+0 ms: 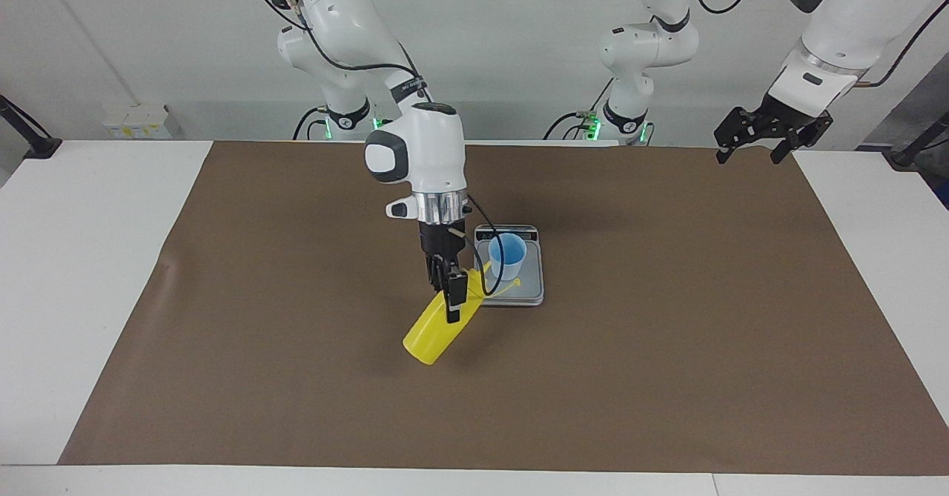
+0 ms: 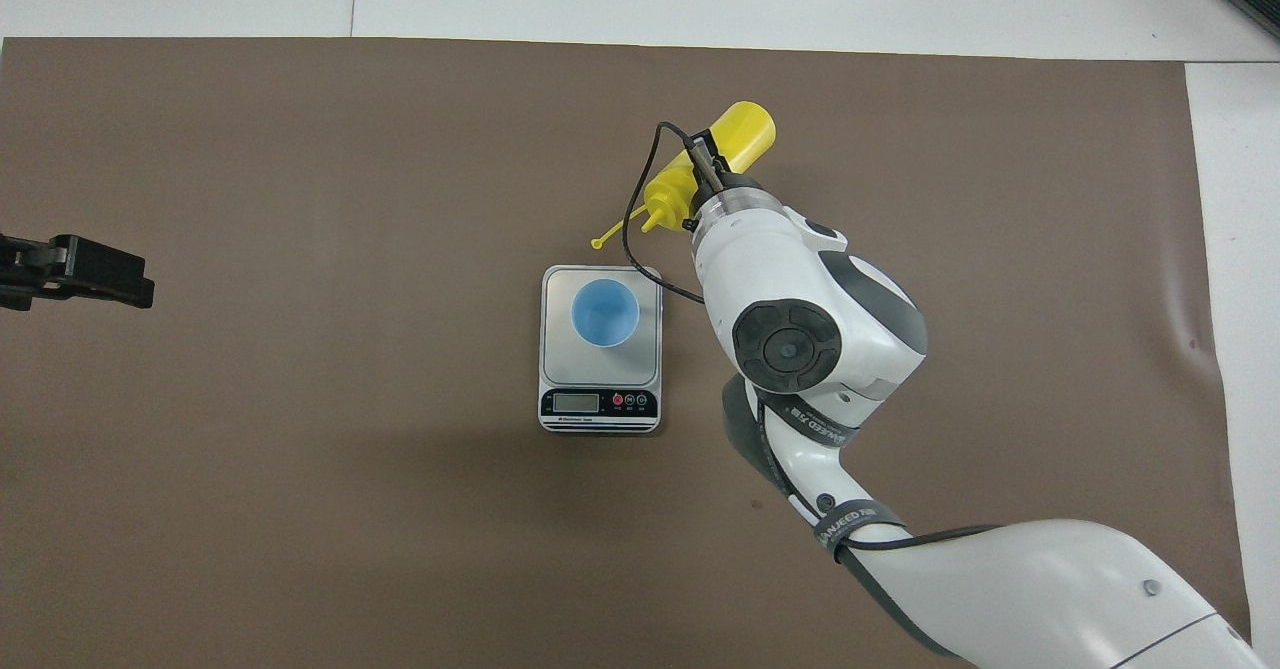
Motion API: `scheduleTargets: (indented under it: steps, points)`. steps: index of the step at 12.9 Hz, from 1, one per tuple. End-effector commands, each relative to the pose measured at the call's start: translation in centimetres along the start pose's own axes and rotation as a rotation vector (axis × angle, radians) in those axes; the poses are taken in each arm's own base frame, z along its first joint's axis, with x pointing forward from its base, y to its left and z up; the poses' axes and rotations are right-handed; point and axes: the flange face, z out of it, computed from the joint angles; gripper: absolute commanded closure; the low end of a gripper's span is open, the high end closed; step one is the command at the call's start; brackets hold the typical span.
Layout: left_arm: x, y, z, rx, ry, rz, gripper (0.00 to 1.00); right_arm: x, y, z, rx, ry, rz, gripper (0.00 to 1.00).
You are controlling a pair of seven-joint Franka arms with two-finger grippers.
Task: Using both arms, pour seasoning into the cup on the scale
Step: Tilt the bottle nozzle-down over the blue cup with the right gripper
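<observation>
Hiding the seasoning's (image 1: 430, 336) middle, the right gripper (image 1: 453, 305) clamps it.

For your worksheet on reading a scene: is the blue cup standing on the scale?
Yes, the overhead view shows the blue cup upright on the silver platform of the scale, above its display strip.

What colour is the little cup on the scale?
Light blue: the small plastic cup shows best in the overhead view.
</observation>
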Motion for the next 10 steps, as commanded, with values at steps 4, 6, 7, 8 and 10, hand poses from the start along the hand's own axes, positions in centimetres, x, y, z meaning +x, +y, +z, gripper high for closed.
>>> scheduleTargets:
  steps: [4, 6, 7, 8, 10]
  points:
    - [-0.5, -0.3, 0.1, 0.016, -0.011, -0.015, 0.0, -2.9, 2.0, -3.3, 0.146, 0.104, -0.116, 1.0]
    - [-0.5, -0.3, 0.1, 0.016, -0.011, -0.015, 0.0, -4.2, 2.9, -3.8, 0.192, 0.124, -0.178, 1.0]
    - [-0.5, -0.3, 0.1, 0.016, -0.011, -0.015, 0.0, -4.5, 2.8, -4.0, 0.212, 0.132, -0.201, 1.0]
    - [-0.5, -0.3, 0.1, 0.016, -0.011, -0.015, 0.0, -4.8, 2.6, -4.2, 0.224, 0.135, -0.214, 1.0]
    - [-0.5, -0.3, 0.1, 0.016, -0.011, -0.015, 0.0, -4.8, 2.8, -4.2, 0.236, 0.149, -0.252, 1.0]
